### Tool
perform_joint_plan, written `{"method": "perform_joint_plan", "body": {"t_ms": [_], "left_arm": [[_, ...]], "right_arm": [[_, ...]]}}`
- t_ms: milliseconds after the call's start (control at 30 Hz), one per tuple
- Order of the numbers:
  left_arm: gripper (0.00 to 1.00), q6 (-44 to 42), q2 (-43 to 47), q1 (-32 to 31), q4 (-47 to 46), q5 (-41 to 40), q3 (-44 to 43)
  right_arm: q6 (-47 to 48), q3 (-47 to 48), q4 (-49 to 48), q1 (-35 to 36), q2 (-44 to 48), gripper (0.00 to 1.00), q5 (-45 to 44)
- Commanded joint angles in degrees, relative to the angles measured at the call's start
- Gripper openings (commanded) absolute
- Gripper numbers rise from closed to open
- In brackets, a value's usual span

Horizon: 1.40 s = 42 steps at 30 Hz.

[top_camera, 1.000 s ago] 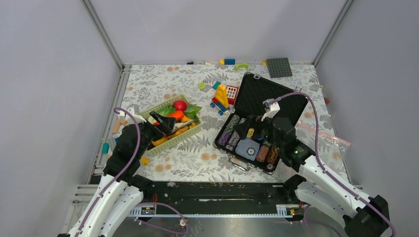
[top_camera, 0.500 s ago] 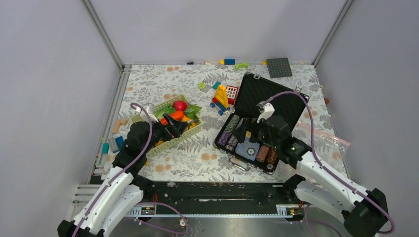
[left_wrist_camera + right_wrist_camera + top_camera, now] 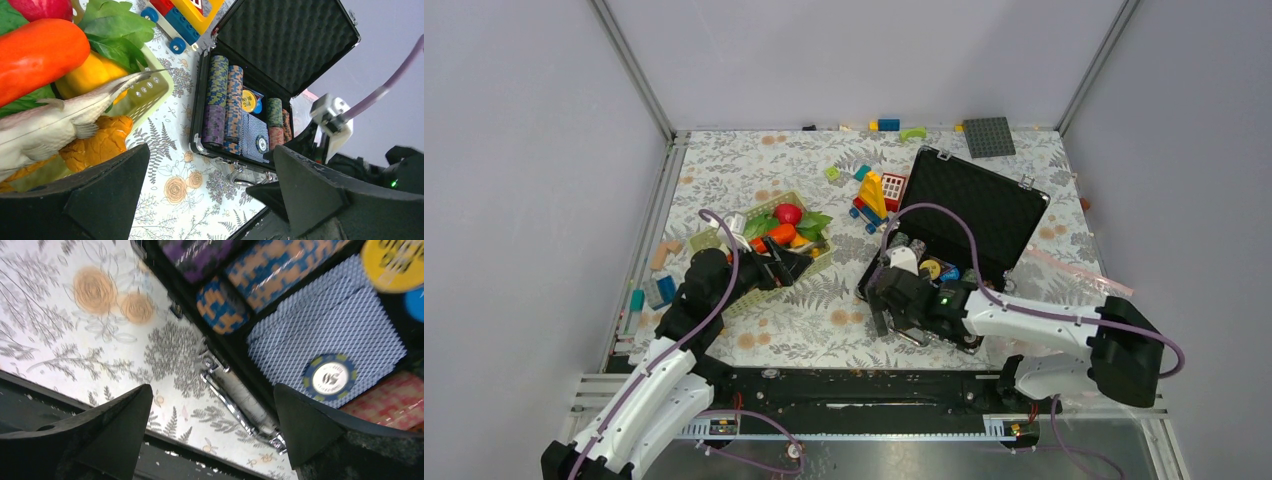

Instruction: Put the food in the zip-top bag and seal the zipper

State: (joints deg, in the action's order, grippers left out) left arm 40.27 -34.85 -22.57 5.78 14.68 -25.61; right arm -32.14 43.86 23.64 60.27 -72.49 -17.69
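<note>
The food lies in a pale green basket (image 3: 724,300): a red round one (image 3: 788,213), an orange carrot (image 3: 781,233), green leaves (image 3: 814,220). In the left wrist view I see the carrot (image 3: 40,50), a yellow piece (image 3: 87,75), leaves (image 3: 117,30) and a pale fish (image 3: 50,125). My left gripper (image 3: 786,262) is open and empty at the basket's right end (image 3: 210,195). The zip-top bag (image 3: 1079,285) lies flat at the far right, its pink zipper (image 3: 1079,270) along the upper edge. My right gripper (image 3: 884,312) is open and empty, far from the bag.
An open black case (image 3: 969,210) of poker chip stacks (image 3: 280,265) sits centre right. Its metal handle (image 3: 240,400) lies between my right fingers. Building blocks (image 3: 872,200) stand behind the basket, others along the back wall and left edge. A grey baseplate (image 3: 989,136) lies far right.
My right arm has moved down and towards me, from above the case to its front-left edge. My left gripper has moved a little right along the basket.
</note>
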Motion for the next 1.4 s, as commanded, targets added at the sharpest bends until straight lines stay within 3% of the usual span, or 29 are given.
{"method": "perform_joint_plan", "body": {"t_ms": [0,333,600,1367], "left_arm": [[0.99,-1.3,0.5,-0.2,-3.6,2.8,0.3],[0.99,-1.2,0.9,-0.3,-3.6,2.9,1.0],[0.99,-1.2,1.2,-0.3,-3.3,2.8,1.1],[0.99,-2.7,-0.2,-0.3,-0.9,-0.4,0.2]], "right_arm": [[-8.4,1.9,4.1,5.6,-1.9,1.0,-4.6],[-14.5,1.2,2.9,11.1,-6.2,0.99,0.3],[-16.5,1.2,2.7,10.2,-9.7,0.99,-5.9],[-14.8,5.0,1.4,-15.2,-17.2,0.97,-18.6]]}}
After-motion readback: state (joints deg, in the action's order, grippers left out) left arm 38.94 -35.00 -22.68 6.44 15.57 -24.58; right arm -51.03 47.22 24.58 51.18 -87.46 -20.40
